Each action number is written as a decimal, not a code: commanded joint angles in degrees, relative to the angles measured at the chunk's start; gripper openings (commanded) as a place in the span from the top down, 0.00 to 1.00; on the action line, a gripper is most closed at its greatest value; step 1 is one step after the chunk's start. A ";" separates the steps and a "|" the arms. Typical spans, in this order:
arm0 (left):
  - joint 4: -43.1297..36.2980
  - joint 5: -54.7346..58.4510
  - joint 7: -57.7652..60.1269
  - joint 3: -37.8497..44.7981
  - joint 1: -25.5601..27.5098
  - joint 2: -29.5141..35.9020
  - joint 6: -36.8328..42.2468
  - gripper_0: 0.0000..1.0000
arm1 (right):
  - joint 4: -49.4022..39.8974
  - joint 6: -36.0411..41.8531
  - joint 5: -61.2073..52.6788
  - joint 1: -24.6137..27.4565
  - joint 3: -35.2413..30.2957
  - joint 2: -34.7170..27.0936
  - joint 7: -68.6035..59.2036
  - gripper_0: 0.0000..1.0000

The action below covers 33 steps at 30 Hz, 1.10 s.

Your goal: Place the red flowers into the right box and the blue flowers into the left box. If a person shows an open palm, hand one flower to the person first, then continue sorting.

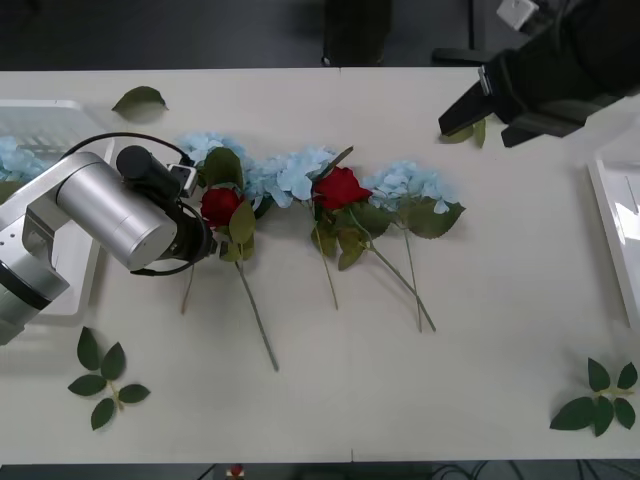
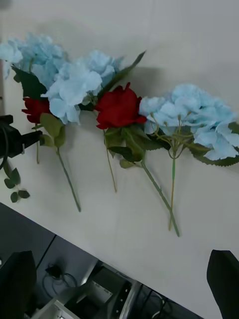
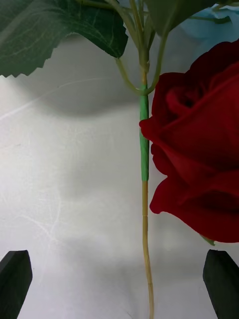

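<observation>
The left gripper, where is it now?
In the front view, the left gripper is on the table's left side, open over the stem of a blue flower, beside the leftmost red rose.

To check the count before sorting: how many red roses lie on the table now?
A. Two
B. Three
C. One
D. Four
A: the front view shows two red roses, one beside the left claw and another mid-row among the pale blue hydrangea heads.
</observation>
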 commanded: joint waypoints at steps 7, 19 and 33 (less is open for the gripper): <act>3.28 -5.14 2.41 0.05 -2.79 -5.19 -4.34 0.00 | -10.44 -3.63 5.18 14.20 1.86 2.95 -2.62 0.00; 5.22 -10.06 1.80 -2.05 -3.49 -6.77 -4.69 0.11 | -8.41 -10.05 29.70 17.72 13.72 11.66 -1.04 0.00; 5.30 -11.11 0.57 -2.14 -3.40 -6.77 -4.51 1.00 | -0.33 -15.24 45.26 20.00 15.57 19.21 1.42 0.00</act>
